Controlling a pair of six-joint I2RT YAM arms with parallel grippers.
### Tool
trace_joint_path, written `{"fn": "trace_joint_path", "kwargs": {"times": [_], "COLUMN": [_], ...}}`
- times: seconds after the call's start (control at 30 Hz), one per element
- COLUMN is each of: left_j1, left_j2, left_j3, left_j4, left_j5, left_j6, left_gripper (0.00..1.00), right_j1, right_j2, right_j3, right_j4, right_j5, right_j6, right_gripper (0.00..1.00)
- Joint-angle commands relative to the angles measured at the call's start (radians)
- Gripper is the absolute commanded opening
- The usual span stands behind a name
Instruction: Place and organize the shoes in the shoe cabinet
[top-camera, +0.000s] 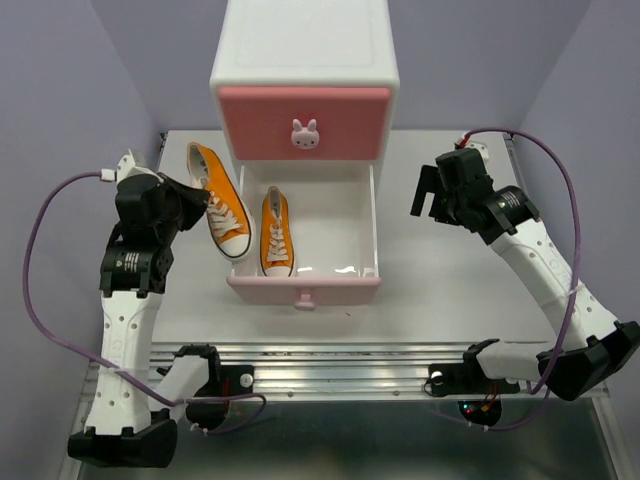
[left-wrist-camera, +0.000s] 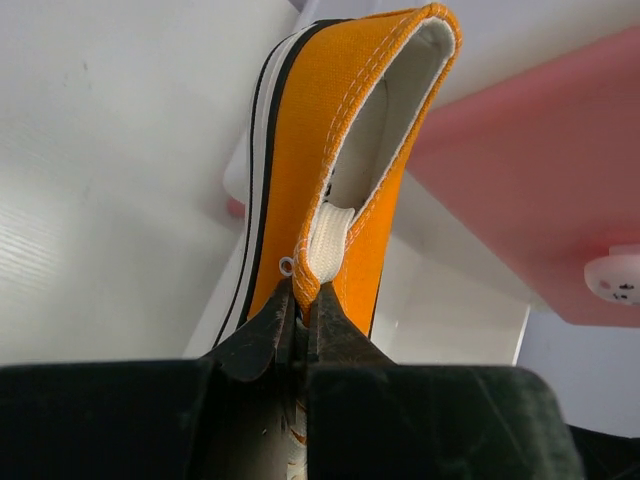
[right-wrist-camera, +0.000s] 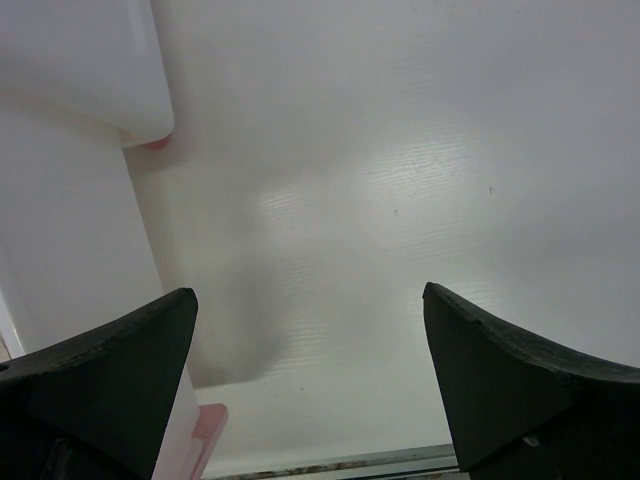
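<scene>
**Gripping one orange shoe beside the open cabinet drawer**

Pulled out toward the arms, the cabinet's lower drawer (top-camera: 305, 283) stands open, its pink front and small knob (top-camera: 305, 300) nearest the table's (top-camera: 450, 290) near edge. One orange shoe (top-camera: 277, 232) lies inside, along the drawer's left wall, toe toward the drawer front and white laces up.

Just left of that drawer, the left gripper (top-camera: 197, 203) holds a second orange shoe (top-camera: 222, 198). In the left wrist view its fingers (left-wrist-camera: 262, 335) are nearly closed, pinching the shoe's (left-wrist-camera: 340, 150) orange side wall by a lace eyelet, with the white tongue showing just above. This shoe points toe-first toward the arms, its toe at the drawer's left wall and its heel back by the cabinet's left front corner. Its sole is lifted clear of the table.

Right of the drawer, the right gripper (top-camera: 425, 197) hangs over bare table with its fingers spread wide and nothing between them (right-wrist-camera: 310, 292).

Farther back, the upper drawer (top-camera: 305, 110) is closed, its bunny knob (top-camera: 305, 134) facing the arms, under the cabinet's (top-camera: 305, 45) white top.
</scene>
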Motion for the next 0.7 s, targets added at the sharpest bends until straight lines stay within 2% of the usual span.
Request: {"fn": "trace_joint_path", "kwargs": {"times": [0.0,0.37,0.67], "left_j1": [-0.121,-0.339,-0.534], "left_j2": [-0.039,-0.005,0.044], "left_j3": [-0.007,-0.022,-0.065], "left_j4": [0.139,0.136,0.182], "left_j5": [-0.108,-0.223,-0.393], "left_j6": [-0.124,-0.218,-0.321], "left_gripper": [0.0,0.0,0.0], "right_j1": [-0.008,-0.008,-0.008], "right_j2": [-0.035,-0.043,-0.035], "right_j3": [-0.007,-0.015,0.001], "right_j4": [-0.009,-0.038,-0.046], "right_j5": [-0.025,-0.025,-0.023], "right_j6": [-0.028,-0.042,-0.054], "right_gripper": [1.0,1.0,1.0]}}
